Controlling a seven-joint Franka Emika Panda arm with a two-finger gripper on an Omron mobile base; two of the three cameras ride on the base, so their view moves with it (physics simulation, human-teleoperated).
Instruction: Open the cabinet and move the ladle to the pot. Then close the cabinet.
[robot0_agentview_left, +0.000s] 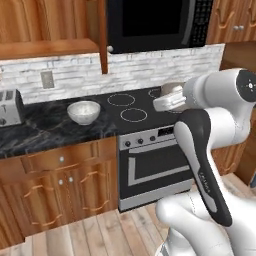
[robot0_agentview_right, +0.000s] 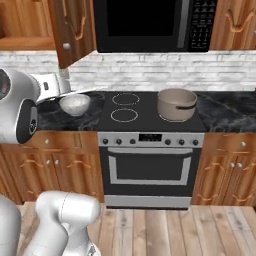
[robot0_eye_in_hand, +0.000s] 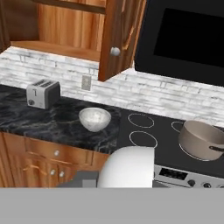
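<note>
The ladle (robot0_agentview_right: 86, 91) is hard to make out. In the right base view it is a thin pale sliver that juts out from my pincer (robot0_agentview_right: 65, 88) and hangs in the air just above the white bowl (robot0_agentview_right: 75, 104); its scoop end I cannot pick out. Nothing else bears it, so my pincer is closed narrowly on its near end, though the fingertips are too small and blurred to separate. The pot (robot0_agentview_right: 176, 104) stands in full sight on the right front of the stove (robot0_agentview_right: 150, 116), well apart from the ladle. The cabinet (robot0_agentview_right: 72, 30) has one door swung out towards me, cut off by the top edge.

In the left base view my own arm covers the right half of the stove top. The pot (robot0_agentview_left: 172, 88) shows as a small grey-brown patch above my wrist. The cabinet (robot0_agentview_left: 102, 35) door is edge-on, a narrow upright strip, with a bare shelf to its left. The bowl (robot0_agentview_left: 83, 111) sits on the dark bench (robot0_agentview_left: 45, 127), and the toaster (robot0_agentview_left: 10, 107) is cropped by the left edge.

In the hand view the cabinet (robot0_eye_in_hand: 114, 39) door hangs open with its round knob facing me, its interior shadowed. The toaster (robot0_eye_in_hand: 43, 93) and bowl (robot0_eye_in_hand: 95, 119) stand on the bench (robot0_eye_in_hand: 52, 124), and the pot (robot0_eye_in_hand: 201, 140) is clipped at the right edge.
</note>
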